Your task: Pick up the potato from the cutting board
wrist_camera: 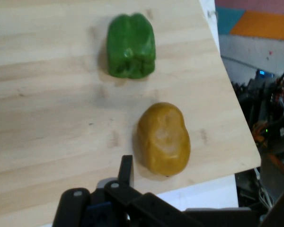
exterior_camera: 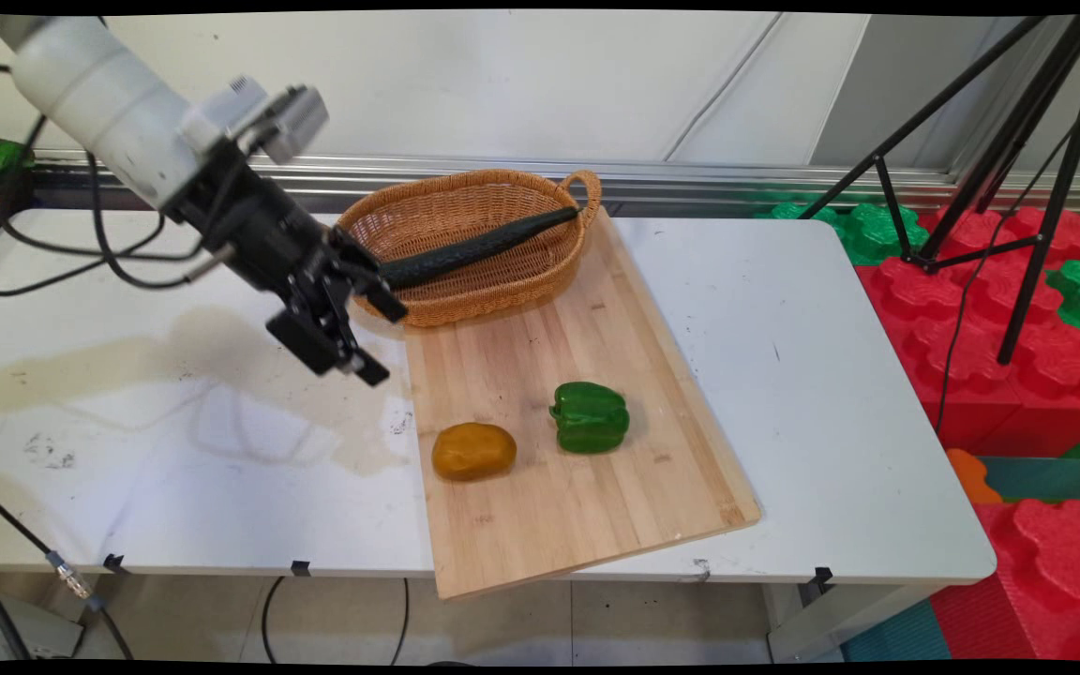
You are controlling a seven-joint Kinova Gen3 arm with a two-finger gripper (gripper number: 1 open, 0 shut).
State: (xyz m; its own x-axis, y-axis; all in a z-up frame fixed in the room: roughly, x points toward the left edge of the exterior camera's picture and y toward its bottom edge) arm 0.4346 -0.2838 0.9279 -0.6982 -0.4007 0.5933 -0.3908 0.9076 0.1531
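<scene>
Wood: bamboo board [exterior_camera: 587,441] carries potato [exterior_camera: 473,451] and green pepper [exterior_camera: 591,417].
Hidden: dark object [exterior_camera: 474,248] in wicker basket [exterior_camera: 465,234] is unclear.
Claw: claw [exterior_camera: 352,323] jaws apart, empty, above counter [exterior_camera: 840,375].
Nearest: potato at claw's 5 o'clock.

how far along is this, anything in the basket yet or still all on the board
Looks done: a dark long vegetable lies in the wicker basket. In hand: nothing; the claw hangs empty above the table beside the cutting board, nearest the potato. Left: potato and green pepper both sit on the board.
</scene>
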